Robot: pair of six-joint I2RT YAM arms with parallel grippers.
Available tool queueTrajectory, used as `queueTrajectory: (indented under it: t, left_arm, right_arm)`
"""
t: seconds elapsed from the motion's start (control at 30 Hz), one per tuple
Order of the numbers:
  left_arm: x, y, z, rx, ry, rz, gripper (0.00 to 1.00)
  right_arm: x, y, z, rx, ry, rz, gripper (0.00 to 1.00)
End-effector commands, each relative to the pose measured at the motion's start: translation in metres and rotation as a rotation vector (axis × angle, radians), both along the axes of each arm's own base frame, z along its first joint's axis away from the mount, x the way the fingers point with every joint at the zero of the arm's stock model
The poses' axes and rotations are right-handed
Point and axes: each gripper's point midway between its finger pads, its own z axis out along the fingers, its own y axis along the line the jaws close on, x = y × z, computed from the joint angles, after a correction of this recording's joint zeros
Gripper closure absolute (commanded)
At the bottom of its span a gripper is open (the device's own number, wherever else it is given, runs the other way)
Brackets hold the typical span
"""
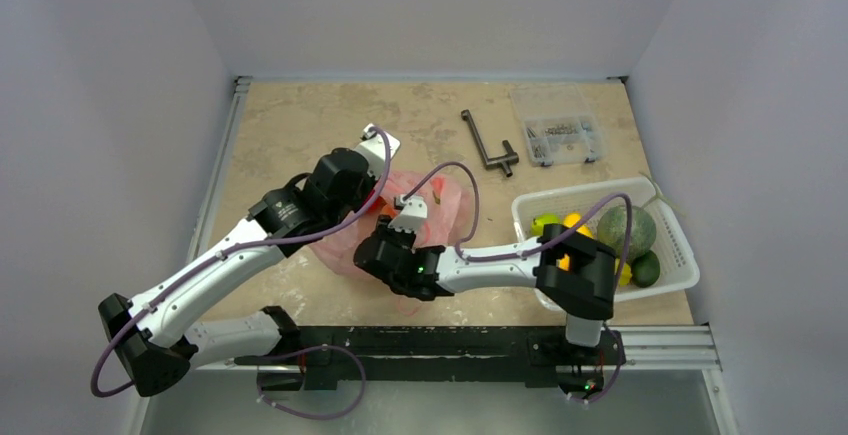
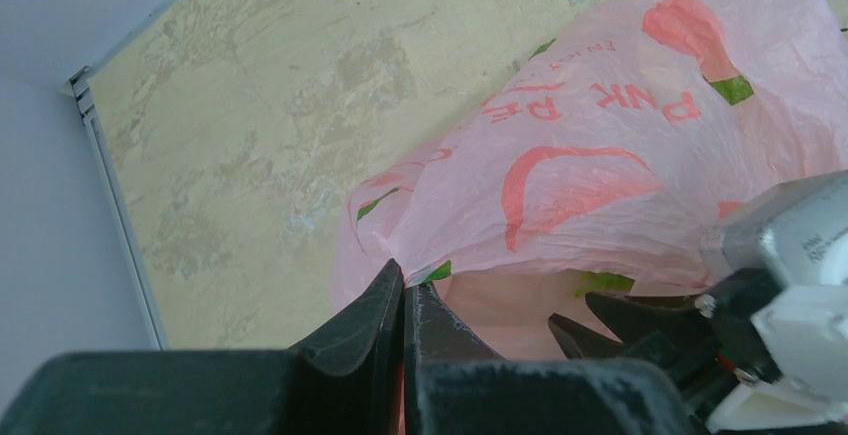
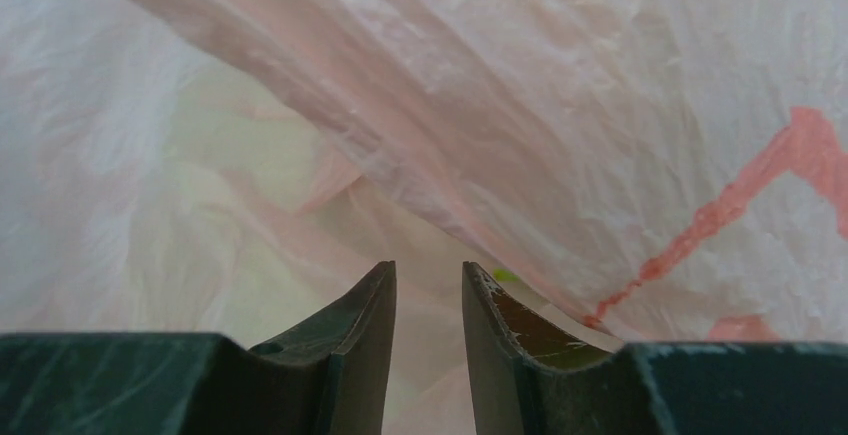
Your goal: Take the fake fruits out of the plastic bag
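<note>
Tabletop [image 1: 300, 125] w/ pink plastic bag [image 1: 450, 198]; melon [image 1: 625, 230] in white basket [image 1: 682, 251]

Bright, diffuse light leaves only faint shadows on the worktop [image 1: 300, 125]. In the right wrist view the plastic bag [image 3: 600, 105] glows backlit, slightly soft.
</note>
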Motion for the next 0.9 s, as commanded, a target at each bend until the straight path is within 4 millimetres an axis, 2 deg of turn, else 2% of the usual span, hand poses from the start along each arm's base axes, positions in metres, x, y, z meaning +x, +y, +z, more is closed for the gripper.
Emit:
queueTrajectory:
  t: [0.0,0.1,0.27,0.3,0.4,0.57,0.63,0.77,0.87]
  left_arm:
    - [0.004,-0.002,0.013,-0.028,-0.055,0.001,1.00]
    - [0.005,-0.002,0.011,-0.023,-0.053,0.000,1.00]
    - [0.006,-0.005,0.010,-0.020,-0.049,-0.005,1.00]
    - [0.006,-0.005,0.011,-0.020,-0.048,-0.008,1.00]
    - [0.006,-0.007,0.008,-0.015,-0.040,-0.014,1.00]
    - [0.005,-0.010,0.002,-0.006,-0.019,-0.028,1.00]
    - [0.005,-0.012,-0.003,0.002,-0.004,-0.036,1.00]
    - [0.003,-0.019,-0.014,0.042,0.025,-0.058,1.00]
    - [-0.001,-0.026,-0.022,0.072,0.030,-0.094,1.00]
  right_arm:
    - [0.029,-0.014,0.004,0.040,-0.010,-0.230,0.70]
    - [0.027,-0.041,-0.013,-0.072,0.027,-0.308,0.71]
    - [0.011,-0.087,-0.029,-0.168,0.066,-0.315,0.71]
    - [0.008,-0.101,-0.031,-0.196,0.066,-0.322,0.71]
    - [0.000,-0.124,-0.034,-0.208,0.072,-0.320,0.71]
    - [-0.008,-0.136,-0.056,-0.170,0.091,-0.261,0.68]
    - [-0.010,-0.138,-0.064,-0.154,0.107,-0.257,0.64]
    - [-0.013,-0.133,-0.090,-0.094,0.182,-0.195,0.59]
    - [-0.023,-0.118,-0.106,-0.003,0.256,-0.111,0.59]
